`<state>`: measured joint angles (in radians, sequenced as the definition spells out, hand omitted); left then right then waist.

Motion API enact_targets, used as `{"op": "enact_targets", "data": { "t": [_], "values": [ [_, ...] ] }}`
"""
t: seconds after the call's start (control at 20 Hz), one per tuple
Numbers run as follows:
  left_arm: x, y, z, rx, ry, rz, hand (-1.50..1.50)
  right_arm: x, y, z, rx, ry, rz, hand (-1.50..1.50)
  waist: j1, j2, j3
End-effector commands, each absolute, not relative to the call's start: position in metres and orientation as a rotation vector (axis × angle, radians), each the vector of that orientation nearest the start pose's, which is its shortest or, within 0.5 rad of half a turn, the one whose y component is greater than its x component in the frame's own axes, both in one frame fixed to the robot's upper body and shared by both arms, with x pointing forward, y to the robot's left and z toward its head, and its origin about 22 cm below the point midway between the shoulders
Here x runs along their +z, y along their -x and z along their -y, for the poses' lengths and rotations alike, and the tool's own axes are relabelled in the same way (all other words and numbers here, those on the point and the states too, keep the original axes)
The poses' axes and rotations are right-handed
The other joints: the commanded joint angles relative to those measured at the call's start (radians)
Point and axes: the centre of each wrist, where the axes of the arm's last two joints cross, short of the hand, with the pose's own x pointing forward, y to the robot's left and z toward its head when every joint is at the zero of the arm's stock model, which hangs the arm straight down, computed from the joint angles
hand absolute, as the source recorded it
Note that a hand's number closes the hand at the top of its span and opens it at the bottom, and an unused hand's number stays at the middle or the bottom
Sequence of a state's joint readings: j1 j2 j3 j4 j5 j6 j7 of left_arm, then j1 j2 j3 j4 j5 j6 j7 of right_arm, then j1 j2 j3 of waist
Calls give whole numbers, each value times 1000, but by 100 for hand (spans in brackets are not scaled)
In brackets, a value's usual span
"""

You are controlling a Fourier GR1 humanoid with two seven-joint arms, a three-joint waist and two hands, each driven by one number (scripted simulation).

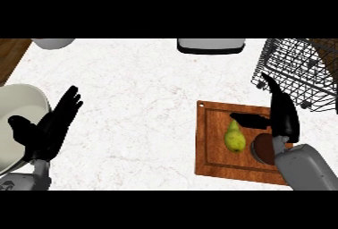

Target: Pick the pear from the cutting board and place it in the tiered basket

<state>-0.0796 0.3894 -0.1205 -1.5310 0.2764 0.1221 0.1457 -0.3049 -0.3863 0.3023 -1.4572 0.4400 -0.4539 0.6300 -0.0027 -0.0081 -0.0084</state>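
Observation:
A yellow-green pear (234, 137) lies on the wooden cutting board (214, 156) at the right of the counter, stem end pointing away from me. My right hand (282, 117) hovers over the board just right of the pear, fingers straight and pointing up the view, thumb stretched left above the pear's top. It holds nothing. The black wire tiered basket (297, 71) stands at the upper right, just beyond the right hand's fingertips. My left hand (49, 127) rests open at the left, fingers up.
A large white bowl (16, 112) sits at the left edge, partly behind the left hand. A white dish (52, 43) and a white-and-dark appliance (210, 45) stand along the far edge. A dark round patch (262, 147) shows on the board by my wrist.

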Motion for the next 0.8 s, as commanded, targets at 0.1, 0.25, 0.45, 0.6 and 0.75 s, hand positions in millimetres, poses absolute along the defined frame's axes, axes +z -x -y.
{"op": "enact_targets", "data": {
  "t": [0.1,0.25,0.45,0.6,0.75],
  "values": [
    [32,-262,-285,-114,-68,1419,0,90,-309,208,702,905,941,-150,10,-3,-2],
    [30,-263,-286,-94,-69,1407,0,92,-304,174,863,774,758,-150,22,0,-1],
    [32,-268,-294,-95,-96,1416,0,132,-311,153,944,709,646,-150,3,2,4],
    [30,-257,-300,-107,-71,1412,0,153,-332,140,878,721,622,-150,20,6,6],
    [28,-267,-283,-91,-68,1422,0,144,-332,121,835,776,608,-150,9,7,6]
  ]
}}
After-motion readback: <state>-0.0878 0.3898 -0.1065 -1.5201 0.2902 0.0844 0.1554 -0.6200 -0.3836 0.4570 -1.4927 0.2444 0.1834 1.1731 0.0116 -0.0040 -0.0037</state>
